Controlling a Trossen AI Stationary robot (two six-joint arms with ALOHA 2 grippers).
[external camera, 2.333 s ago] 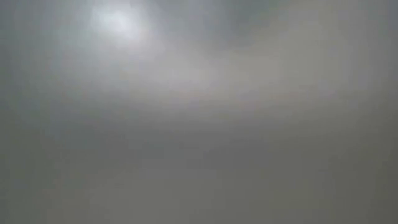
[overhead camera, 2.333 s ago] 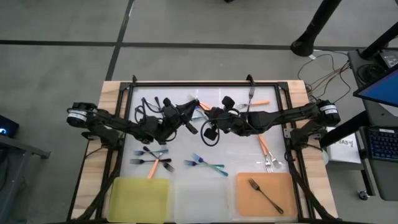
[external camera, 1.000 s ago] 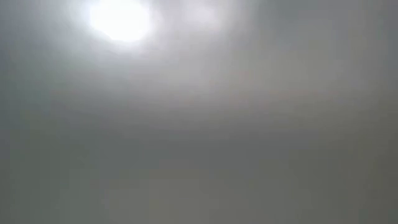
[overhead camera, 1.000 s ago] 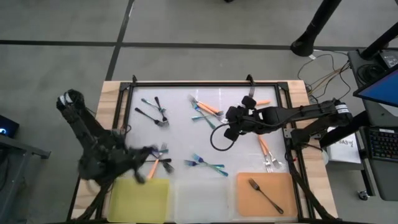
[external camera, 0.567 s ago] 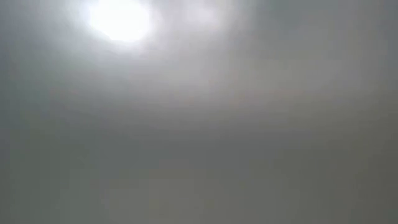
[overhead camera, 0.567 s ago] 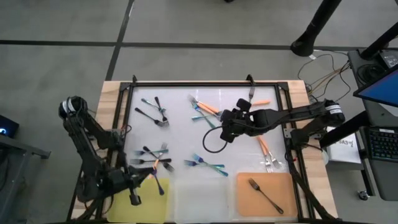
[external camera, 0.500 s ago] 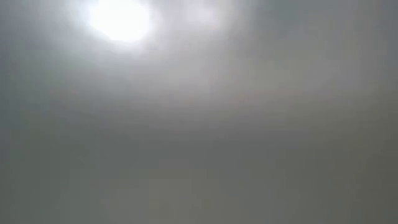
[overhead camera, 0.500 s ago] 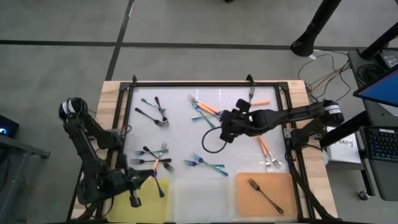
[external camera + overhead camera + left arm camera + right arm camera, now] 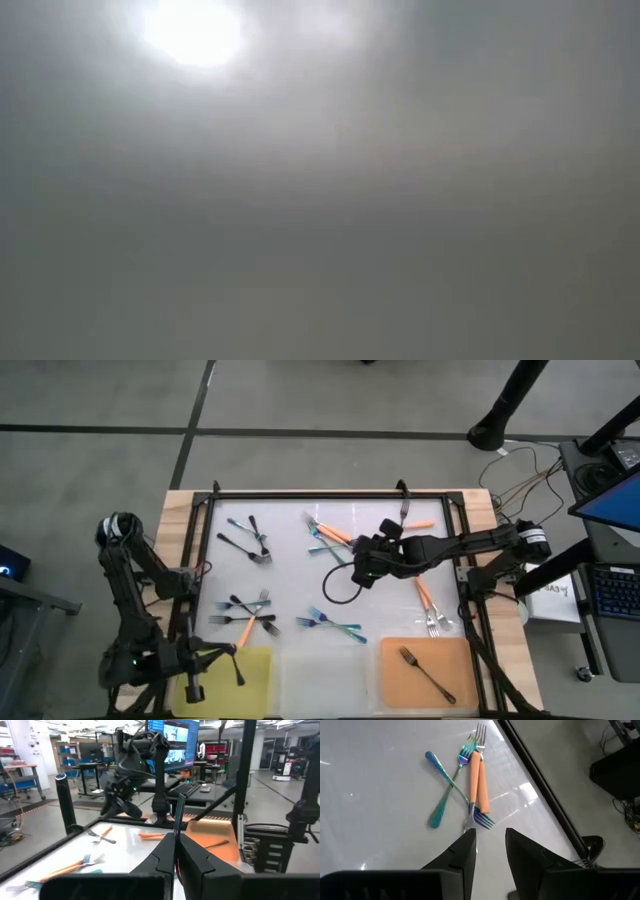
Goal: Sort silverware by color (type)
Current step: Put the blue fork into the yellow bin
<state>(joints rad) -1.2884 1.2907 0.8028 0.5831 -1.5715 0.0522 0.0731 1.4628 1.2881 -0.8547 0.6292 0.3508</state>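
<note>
Left gripper clamped a blue-purple fork above the yellow tray, 7 o'clock, for drop-off; right gripper jaws parted over crossed teal forks.

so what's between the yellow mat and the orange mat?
High view: a clear mat between the yellow mat and the orange mat; it looks bare.

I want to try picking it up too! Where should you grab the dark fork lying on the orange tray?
Grab the dark fork mid-handle, coming straight down from above. It lies flat, slanted and alone on the orange tray, so nothing is in the way. Squeeze across its thin handle, away from the tines.
</note>
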